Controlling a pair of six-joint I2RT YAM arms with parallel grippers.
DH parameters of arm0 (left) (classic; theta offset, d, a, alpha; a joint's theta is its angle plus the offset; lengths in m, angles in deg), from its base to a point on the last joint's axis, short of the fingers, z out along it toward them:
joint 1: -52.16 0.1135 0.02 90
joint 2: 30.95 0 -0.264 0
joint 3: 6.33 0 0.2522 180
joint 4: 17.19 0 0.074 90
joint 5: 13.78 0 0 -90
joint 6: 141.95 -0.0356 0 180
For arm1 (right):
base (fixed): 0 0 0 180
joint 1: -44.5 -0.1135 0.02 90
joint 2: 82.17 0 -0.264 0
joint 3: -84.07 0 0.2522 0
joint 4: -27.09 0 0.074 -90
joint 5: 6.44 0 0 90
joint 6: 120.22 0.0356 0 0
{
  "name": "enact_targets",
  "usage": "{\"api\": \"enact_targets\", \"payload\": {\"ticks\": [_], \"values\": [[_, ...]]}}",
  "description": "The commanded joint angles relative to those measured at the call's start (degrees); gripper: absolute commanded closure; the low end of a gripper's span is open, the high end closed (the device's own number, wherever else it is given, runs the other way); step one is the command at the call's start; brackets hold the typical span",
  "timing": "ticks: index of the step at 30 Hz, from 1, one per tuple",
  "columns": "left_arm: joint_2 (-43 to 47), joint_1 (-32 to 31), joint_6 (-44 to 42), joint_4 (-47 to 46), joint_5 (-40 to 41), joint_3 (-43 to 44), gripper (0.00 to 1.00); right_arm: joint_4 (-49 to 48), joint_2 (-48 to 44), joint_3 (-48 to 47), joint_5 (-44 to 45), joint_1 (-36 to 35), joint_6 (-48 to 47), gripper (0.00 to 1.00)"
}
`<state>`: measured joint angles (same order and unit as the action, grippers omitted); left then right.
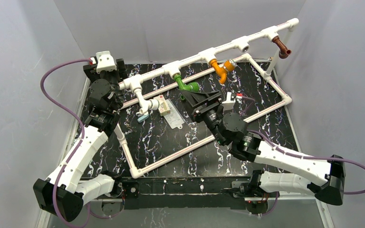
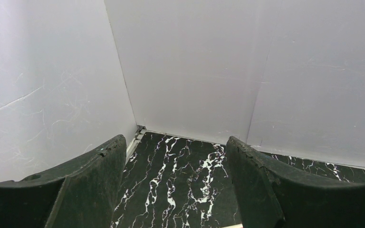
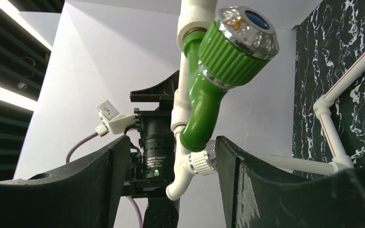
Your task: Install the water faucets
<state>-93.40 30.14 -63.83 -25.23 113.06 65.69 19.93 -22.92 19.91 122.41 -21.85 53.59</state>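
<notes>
right gripper (image 3: 171, 142) hangs spread wide just under the green faucet (image 3: 209, 95), whose spout tip dips between the two fingers with neither pad visibly touching it. the faucet sits in a tee socket of the white pipe (image 1: 190, 58), its body slanting from the socket down toward the gripper, knob off to one side. the right arm is plainly the nearer. the left gripper (image 2: 174, 142), likewise released and holding nothing, faces the back-left corner of the table (image 2: 171, 190), well apart. the white faucet (image 1: 145, 102), orange faucet (image 1: 221, 70) and brown faucet (image 1: 281, 46) hang from other sockets along the pipe, flanking the work. one socket (image 1: 242, 45) looks unfilled. a grasp would likely need only a short rise, and open marble lies behind the wrist.
</notes>
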Motion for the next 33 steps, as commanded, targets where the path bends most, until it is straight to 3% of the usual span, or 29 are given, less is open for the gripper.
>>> {"api": "enact_targets", "payload": {"ticks": [1, 9, 20, 29, 33], "values": [[-7.22, -1.97, 1.16, 25.05, -3.68, -8.56, 0.26, 1.83, -4.1, -0.58, -3.19, -0.03, -12.28, 0.27], [-7.43, -1.97, 1.16, 25.12, -3.49, -8.56, 0.26, 7.57, -9.02, -1.62, -7.02, -0.12, -36.77, 0.27], [-7.68, -1.98, 1.08, 25.21, -3.49, -8.44, 0.26, 11.36, -13.15, -5.22, -14.41, -0.1, -88.26, 0.22], [-7.66, -1.98, 1.16, 25.23, -3.73, -8.43, 0.26, 9.73, -13.02, -2.7, -23.61, -0.1, -132.39, 0.16], [-7.59, -1.98, 1.16, 25.19, -3.75, -8.44, 0.26, 7.79, -11.01, -2.32, -23.59, -0.11, -144.17, 0.14]]}}
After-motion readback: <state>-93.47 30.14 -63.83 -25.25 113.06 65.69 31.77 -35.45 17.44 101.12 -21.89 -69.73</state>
